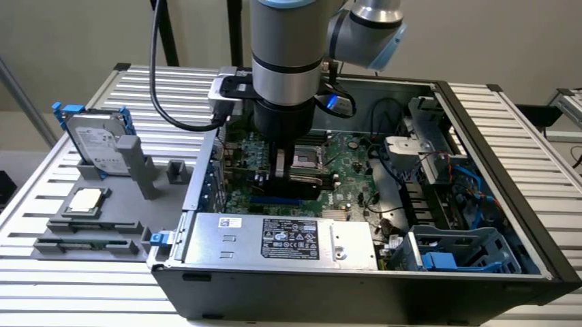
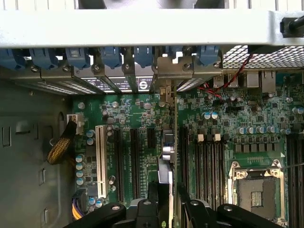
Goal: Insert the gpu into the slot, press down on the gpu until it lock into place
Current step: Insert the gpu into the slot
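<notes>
Wrist view, nearest first: what is there?

Operator: My gripper [image 2: 167, 192], its black fingers [image 2: 153, 197] closed on the gpu [image 2: 166, 164], which I see edge-on and upright between them. Past it lies the green board [image 2: 142, 118], with a white slot [image 2: 100, 161] to one side of the card and the CPU socket [image 2: 256, 190] to the other. Farthest, a row of blue clips [image 2: 111, 56] lines the case wall.

Listener: And the exterior view?

Operator: Nearest the camera is the silver power supply [image 1: 282, 238] inside the open case [image 1: 364, 300]. Just behind it runs the blue slot [image 1: 272, 201]. The gpu [image 1: 300, 185] hangs directly over that slot in the gripper [image 1: 293, 174]; I cannot tell whether they touch. The arm [image 1: 286, 61] rises above. At the exterior view's left, a hard drive [image 1: 95, 143] stands in a grey rack [image 1: 136, 170] on the table [image 1: 82, 286].
</notes>
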